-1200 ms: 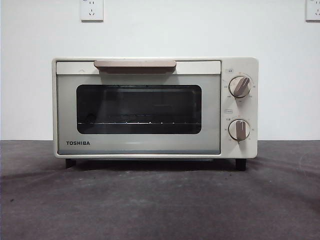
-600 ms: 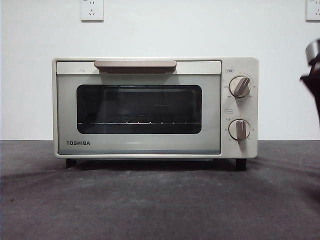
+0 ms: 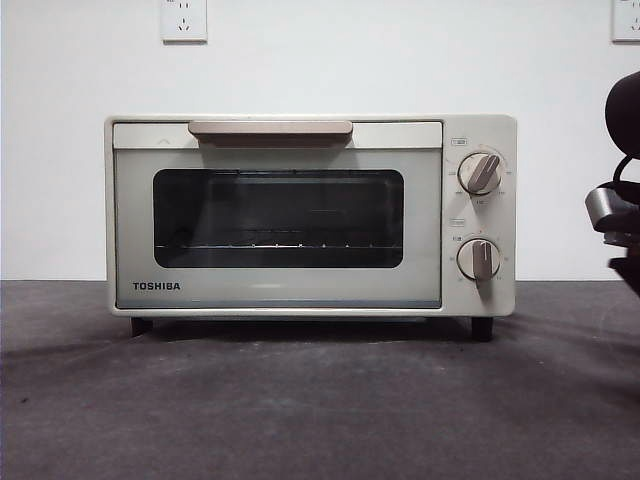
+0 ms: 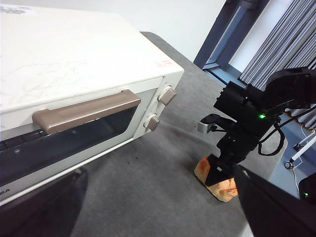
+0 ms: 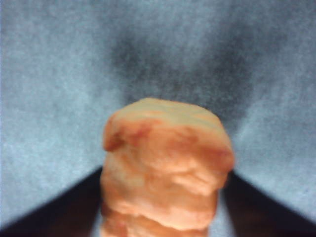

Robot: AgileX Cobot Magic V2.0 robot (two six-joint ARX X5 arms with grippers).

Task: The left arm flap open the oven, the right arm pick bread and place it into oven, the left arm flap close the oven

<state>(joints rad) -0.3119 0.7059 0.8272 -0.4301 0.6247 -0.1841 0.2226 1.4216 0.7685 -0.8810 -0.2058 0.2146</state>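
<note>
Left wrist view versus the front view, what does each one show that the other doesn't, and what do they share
Only the left wrist view shows the bread on the grey table, with the right gripper down on it, and the oven's white top. Only the front view shows the door's full dark window, the TOSHIBA lettering, the black feet and two wall sockets. Both show the oven with its door closed, its bar handle, two knobs and the right arm beside it.

bread (image 5: 165, 168) blurred, cut off below
</note>
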